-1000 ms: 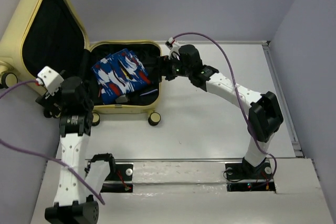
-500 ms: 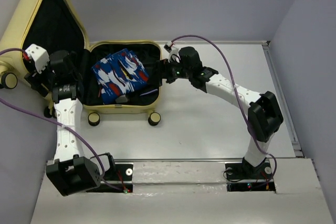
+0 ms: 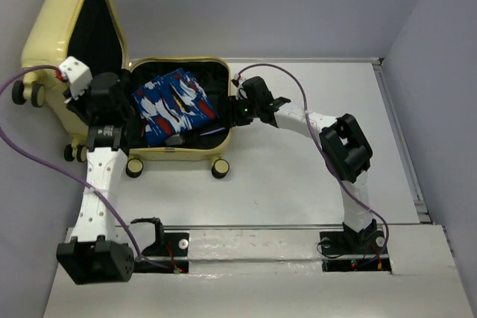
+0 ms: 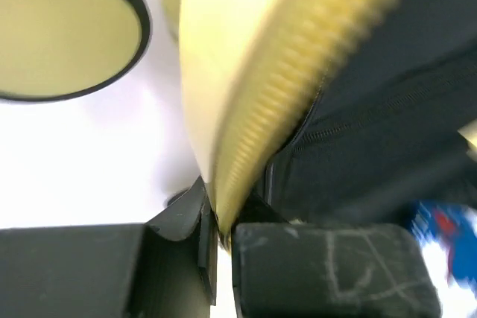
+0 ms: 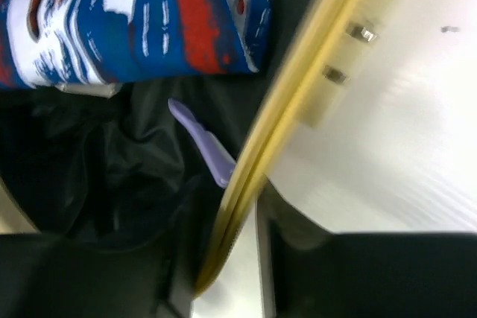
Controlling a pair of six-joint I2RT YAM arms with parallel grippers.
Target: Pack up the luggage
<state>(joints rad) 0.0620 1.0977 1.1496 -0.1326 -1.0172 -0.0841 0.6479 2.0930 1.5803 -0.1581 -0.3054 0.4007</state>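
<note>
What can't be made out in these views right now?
- Top view: left fingers, hidden under their own wrist beside the luggage lid.
- Right wrist view: whether the right fingers press the rim between them; motion blur.
- Left wrist view: wheel cut by the top edge, rim blurred.
- Top view: whatever lies under the blue packet.

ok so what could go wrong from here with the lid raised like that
1. The left gripper pinches only the thin zipper edge of the luggage lid; it could slip and the lid drop.
2. The purple tab lies beside the rim that the right gripper straddles; it might get trapped in the seam.
3. The blue packet looks bulky and may keep the lid from shutting.
</note>
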